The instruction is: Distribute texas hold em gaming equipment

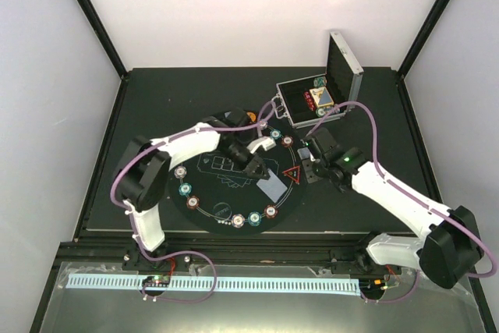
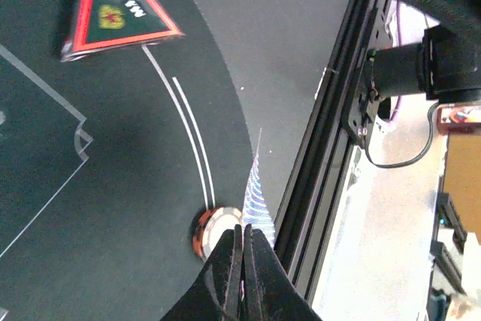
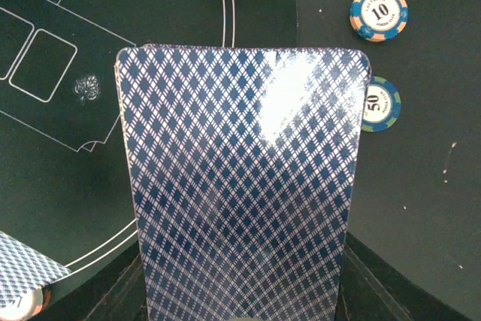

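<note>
Left jaws, arm stretched across mat (image 2: pixel 135 186), pinch one playing card (image 2: pixel 254 195) edge-on at rim; right jaws clamp card deck (image 3: pixel 240 186).

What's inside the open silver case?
Red chips at the left, teal chips at the back, and a tan-and-white block in the middle, too small to identify. Anything beneath them in the silver case is covered.

Robot lab cell: white panel walls (image 1: pixel 234 5), black frame posts (image 1: pixel 89 13), dark tabletop (image 1: pixel 179 91).
</note>
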`<state>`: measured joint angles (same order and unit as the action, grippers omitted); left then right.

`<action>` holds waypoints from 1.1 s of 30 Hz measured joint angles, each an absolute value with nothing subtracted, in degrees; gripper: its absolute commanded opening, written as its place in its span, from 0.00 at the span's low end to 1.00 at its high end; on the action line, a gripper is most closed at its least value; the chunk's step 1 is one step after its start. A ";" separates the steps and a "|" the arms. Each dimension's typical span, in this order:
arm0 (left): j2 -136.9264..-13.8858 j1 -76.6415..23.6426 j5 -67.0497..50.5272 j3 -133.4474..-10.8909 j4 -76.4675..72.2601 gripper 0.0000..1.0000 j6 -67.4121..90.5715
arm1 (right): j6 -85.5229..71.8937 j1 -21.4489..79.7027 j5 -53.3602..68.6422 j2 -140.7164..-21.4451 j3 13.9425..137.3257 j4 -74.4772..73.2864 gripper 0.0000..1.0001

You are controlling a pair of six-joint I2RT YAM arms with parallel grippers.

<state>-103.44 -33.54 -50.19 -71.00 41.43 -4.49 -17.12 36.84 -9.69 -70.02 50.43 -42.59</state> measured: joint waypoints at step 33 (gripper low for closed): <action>-121.78 -42.46 -42.24 -84.36 46.50 0.48 -11.33 | -18.11 36.23 -8.91 -66.57 48.88 -42.37 0.54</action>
<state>-121.78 -42.46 -42.24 -84.36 46.50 -11.33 -18.11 36.23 -8.91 -66.57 48.88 -42.37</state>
